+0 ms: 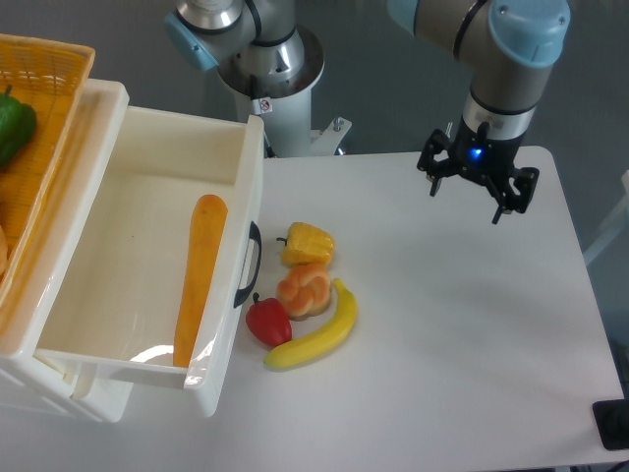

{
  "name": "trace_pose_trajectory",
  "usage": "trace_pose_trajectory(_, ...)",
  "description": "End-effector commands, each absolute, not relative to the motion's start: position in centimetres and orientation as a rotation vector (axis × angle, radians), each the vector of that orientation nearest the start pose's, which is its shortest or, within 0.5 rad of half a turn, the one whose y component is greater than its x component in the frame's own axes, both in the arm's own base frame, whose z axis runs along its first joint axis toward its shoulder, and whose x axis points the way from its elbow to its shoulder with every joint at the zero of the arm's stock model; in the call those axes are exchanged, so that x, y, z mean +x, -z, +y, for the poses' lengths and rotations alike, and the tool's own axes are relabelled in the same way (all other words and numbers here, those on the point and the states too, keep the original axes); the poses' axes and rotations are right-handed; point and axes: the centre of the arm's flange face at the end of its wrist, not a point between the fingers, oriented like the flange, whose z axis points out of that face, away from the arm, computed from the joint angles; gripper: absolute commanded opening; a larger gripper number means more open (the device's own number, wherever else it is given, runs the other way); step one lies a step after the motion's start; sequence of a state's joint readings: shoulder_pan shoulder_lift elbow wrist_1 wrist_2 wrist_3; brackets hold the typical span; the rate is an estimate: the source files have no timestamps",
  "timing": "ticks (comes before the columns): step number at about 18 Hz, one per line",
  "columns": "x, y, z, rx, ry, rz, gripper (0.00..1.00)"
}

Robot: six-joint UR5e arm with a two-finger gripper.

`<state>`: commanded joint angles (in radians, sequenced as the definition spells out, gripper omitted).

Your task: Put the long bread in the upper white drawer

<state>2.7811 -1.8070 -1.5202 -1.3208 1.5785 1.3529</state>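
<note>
So the bread (199,278) is already lying in the drawer (147,202), stretched lengthwise along the inner side of the front wall, one end up near the back and the other down by the near corner. Job looks basically done to us.

Our hand (478,186) hangs over the far right part of the surface (462,334), well apart from everything, fingers spread and holding nothing.

What could still go wrong from here, as far as we can guess:

- The drawer is pulled far out and looks like it hangs over the surface on the left. If we bump it or push it shut with a jolt, the smooth bread could slide or roll around inside. It sits low against the wall though, so hopping out seems unlikely.
- The little pile by the handle (249,265): yellow pepper (309,243), bun (305,289), red pepper (267,321) and banana (316,335). The red pepper sits just beside the drawer front. Any low sweep back toward the drawer would knock these around, and the banana would probably skid off first.
- There's a basket (39,69) at the left with a green pepper (14,126) in it, right up against the drawer, so a shove to one may move the other.
</note>
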Motion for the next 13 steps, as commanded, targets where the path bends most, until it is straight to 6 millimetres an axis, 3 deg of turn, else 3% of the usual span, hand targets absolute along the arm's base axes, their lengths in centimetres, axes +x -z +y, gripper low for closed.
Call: trace_pose_trajectory(13, -51.1, -40.0, 33.2, -3.125, -0.074, 0.225, 1.00)
